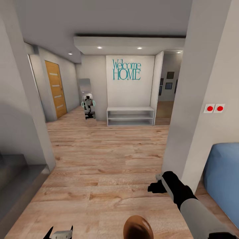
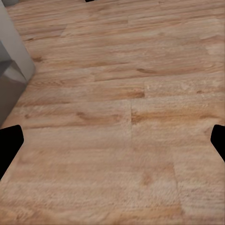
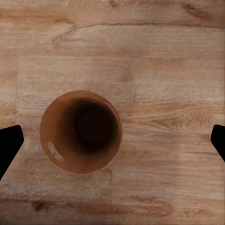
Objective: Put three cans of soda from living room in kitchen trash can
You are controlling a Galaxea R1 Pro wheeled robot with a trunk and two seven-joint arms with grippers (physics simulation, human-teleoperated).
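Observation:
The tash can, round with a brown rim and a dark brown inside, stands on the light wood floor directly below my right gripper. That gripper is open, its dark fingers far apart. A small pale oval on the bin's inner wall is too unclear to identify. In the head view the bin's brown top sits at the bottom edge, with my right gripper just beyond it. My left gripper hangs open over bare floor and shows low at the left. The soda cans are out of view.
I am in a hallway. A grey wall corner and a grey step stand at the left, a white pillar and a blue cushioned piece at the right. A white bench shelf under a "Welcome HOME" sign lies ahead.

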